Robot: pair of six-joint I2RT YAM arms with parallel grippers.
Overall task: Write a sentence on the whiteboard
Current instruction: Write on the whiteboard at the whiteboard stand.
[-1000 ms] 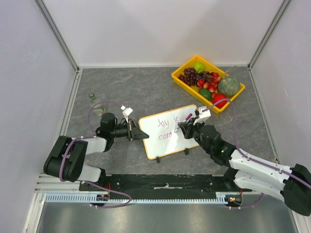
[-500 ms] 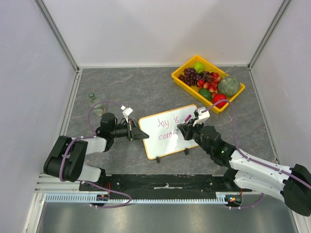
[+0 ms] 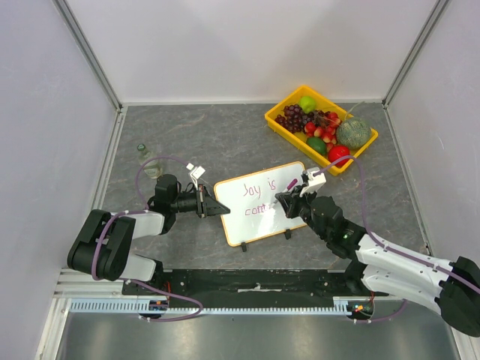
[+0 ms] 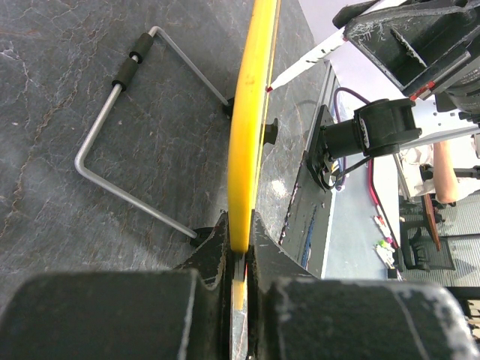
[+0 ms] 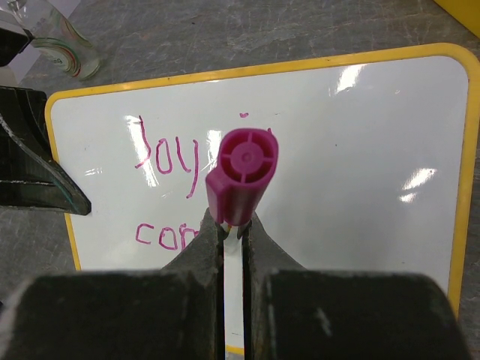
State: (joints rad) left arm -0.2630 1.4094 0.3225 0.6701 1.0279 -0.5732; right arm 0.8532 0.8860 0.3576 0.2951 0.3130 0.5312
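Note:
The whiteboard (image 3: 255, 226) stands tilted on the grey table, its yellow frame edge-on in the left wrist view (image 4: 251, 112). My left gripper (image 3: 212, 206) (image 4: 238, 240) is shut on the board's left edge. My right gripper (image 3: 285, 201) (image 5: 234, 229) is shut on a marker (image 5: 241, 176) with a magenta end, held over the board's middle with its red tip (image 4: 300, 69) against the face. The sentence (image 3: 259, 199) in pink reads "Joy is" above "cont"; both lines show in the top view.
A yellow tray (image 3: 279, 120) of fruit stands at the back right. A small glass bottle (image 3: 148, 160) (image 5: 64, 49) stands to the left of the board. The board's wire stand (image 4: 112, 150) rests on the table behind it. Walls enclose the table's left, back and right.
My right gripper has shifted slightly to the right with the marker along the second line. The left gripper and the board have not moved.

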